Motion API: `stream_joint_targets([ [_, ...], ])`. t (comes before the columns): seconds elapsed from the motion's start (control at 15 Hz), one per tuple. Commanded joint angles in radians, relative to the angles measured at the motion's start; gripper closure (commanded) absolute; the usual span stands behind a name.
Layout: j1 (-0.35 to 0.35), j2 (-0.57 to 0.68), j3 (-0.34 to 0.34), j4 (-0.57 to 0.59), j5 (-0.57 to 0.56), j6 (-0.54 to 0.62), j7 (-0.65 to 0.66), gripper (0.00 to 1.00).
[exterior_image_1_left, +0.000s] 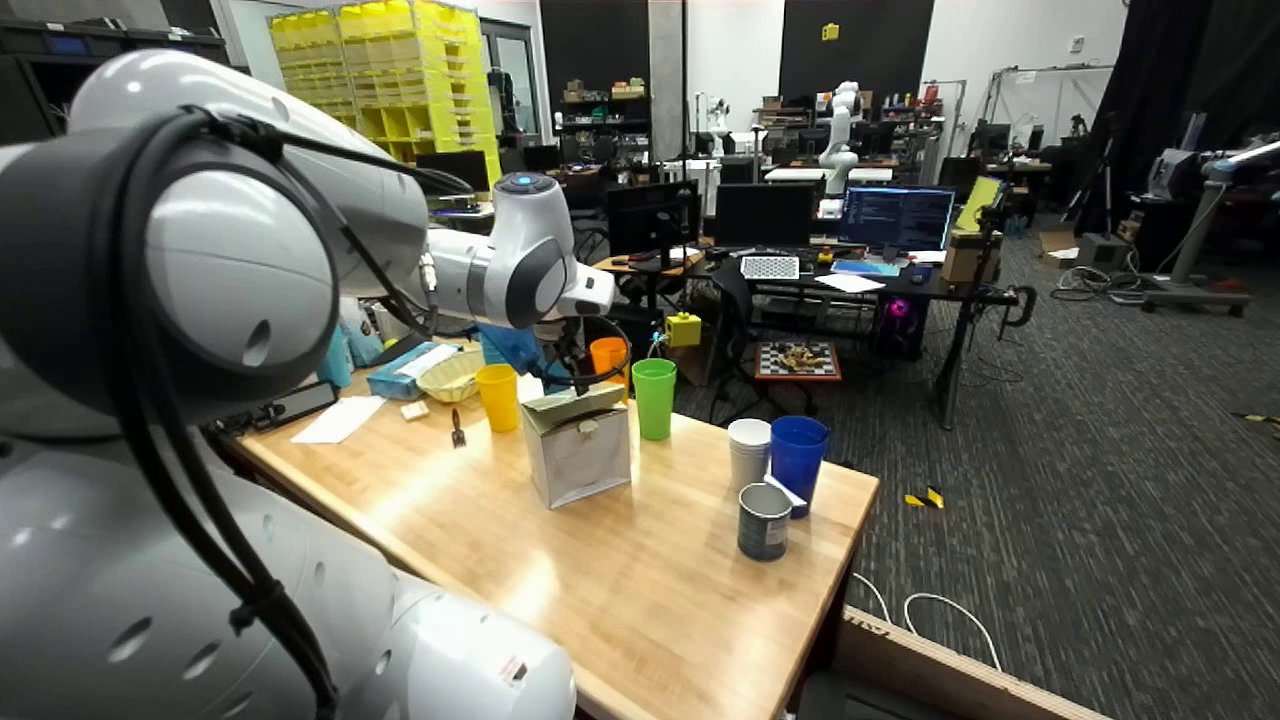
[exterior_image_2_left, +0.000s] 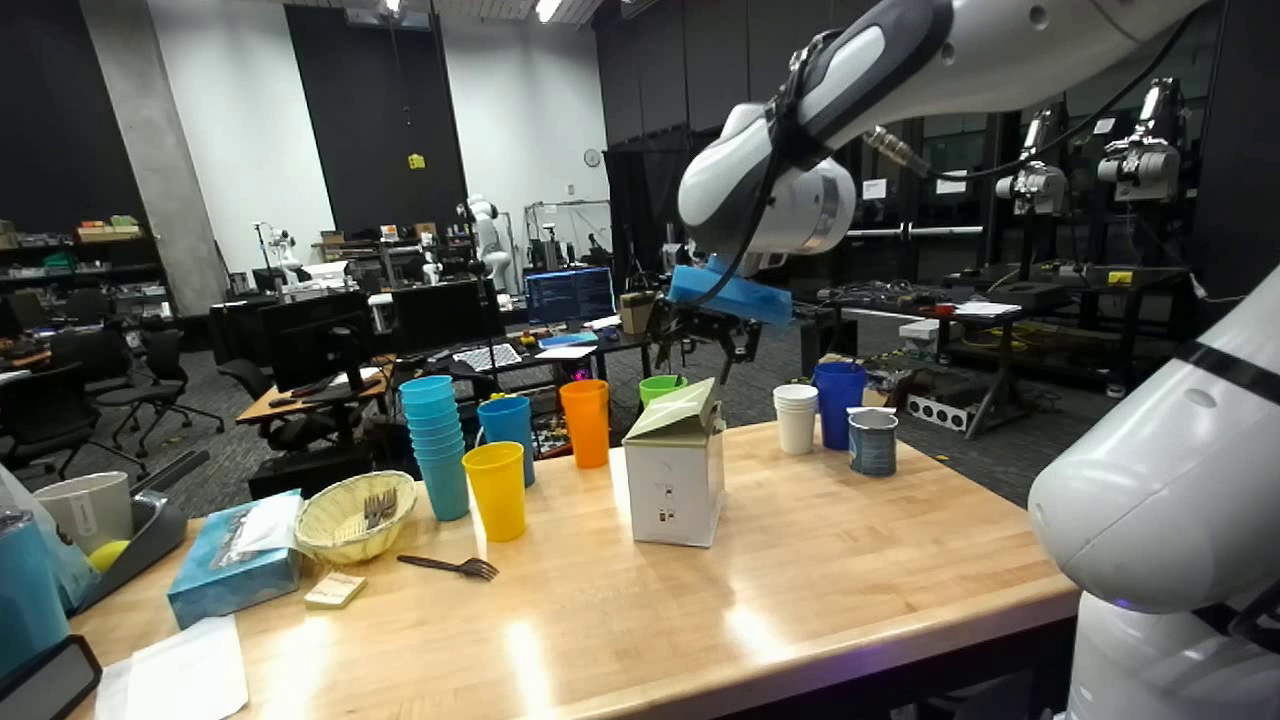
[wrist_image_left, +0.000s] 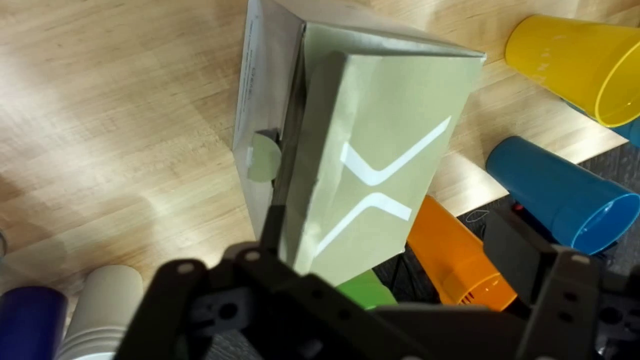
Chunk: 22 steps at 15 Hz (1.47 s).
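Work looks unfinished: the box (exterior_image_2_left: 675, 480) has its lid (wrist_image_left: 382, 145) ajar, neither closed nor folded back; the hand (wrist_image_left: 392, 232), fingers (wrist_image_left: 273, 225) apart, holds nothing (touch unclear).

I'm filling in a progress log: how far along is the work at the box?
Looks unfinished: the box stands upright, its lid ajar. In hand: the open end effector is right at the lid, holding nothing; contact is unclear. Probably left: moving the lid, which is neither shut nor folded back.

The pale-green box lid (wrist_image_left: 385, 150) bears white angled stripes.
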Motion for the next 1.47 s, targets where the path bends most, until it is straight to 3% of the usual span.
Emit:
stream_joint_targets([
  [0.0,-0.014,-0.04,0.028,0.01,-0.043,-0.025,0.039,0.26],
  [0.13,-0.012,-0.038,0.03,0.012,-0.047,-0.021,0.039,0.35],
  [0.53,-0.014,-0.031,0.031,0.015,-0.063,-0.018,0.029,0.83],
  [0.73,-0.014,-0.031,0.031,0.017,-0.072,-0.02,0.029,1.0],
  [1.4,-0.026,-0.022,0.022,0.021,-0.075,-0.036,0.025,1.0],
])
